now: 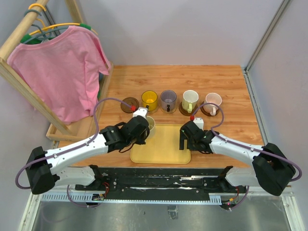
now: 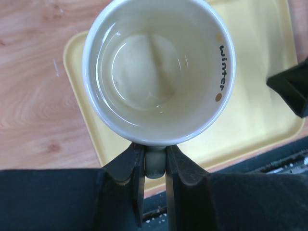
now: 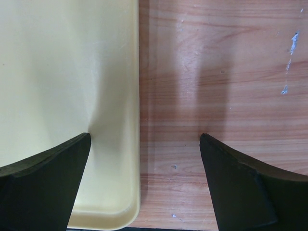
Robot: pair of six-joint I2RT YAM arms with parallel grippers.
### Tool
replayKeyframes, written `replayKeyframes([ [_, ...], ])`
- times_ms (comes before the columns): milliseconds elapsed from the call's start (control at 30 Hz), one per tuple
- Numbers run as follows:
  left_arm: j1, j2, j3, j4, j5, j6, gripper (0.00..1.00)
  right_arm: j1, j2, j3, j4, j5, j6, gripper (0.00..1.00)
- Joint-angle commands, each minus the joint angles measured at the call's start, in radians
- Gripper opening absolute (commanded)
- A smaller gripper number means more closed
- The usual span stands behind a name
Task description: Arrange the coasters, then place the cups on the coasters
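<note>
Left claw [image 2: 155, 156] is clenched on the handle of the cream cup [image 2: 159, 72], pinching it from both sides so the cup stays upright, mouth up, out in front of the fingers. Makes sense, since the handle is the only thin bit those jaws can close around. The cup is over the far left corner of the tray [image 2: 255, 120]. It's lifted, not resting there.

The four other cups [image 1: 168, 100] stand in a row across the middle of the desk [image 1: 192, 79], each on one of the coasters [image 1: 204, 110]. The one bare coaster [image 1: 130, 104] is at the left end of that row, just beside the yellow cup [image 1: 149, 100] and not far beyond the held one, so my guess is that's the target.

Right claw [image 3: 144, 139] is released, jaws wide with nothing between them. It hangs over the tray's right edge, I'd say just to keep clear.
</note>
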Motion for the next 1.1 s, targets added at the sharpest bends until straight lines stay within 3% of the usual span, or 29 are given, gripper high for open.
replayKeyframes([
  [0,0.003,0.035,0.094,0.085,-0.155,0.06,0.0,0.011,0.002,-0.041,-0.064,0.004,0.008,0.97],
  [500,0.344,0.003,0.113,0.219,-0.085,0.189,0.0,0.011,-0.153,-0.02,-0.172,0.077,0.006,0.97],
  [767,0.527,0.098,0.098,0.39,0.003,0.257,0.01,0.011,-0.248,0.029,-0.252,0.119,-0.006,0.96],
  [1067,0.636,0.244,0.083,0.587,0.087,0.29,0.01,0.012,-0.338,0.044,-0.288,0.174,-0.005,0.96],
])
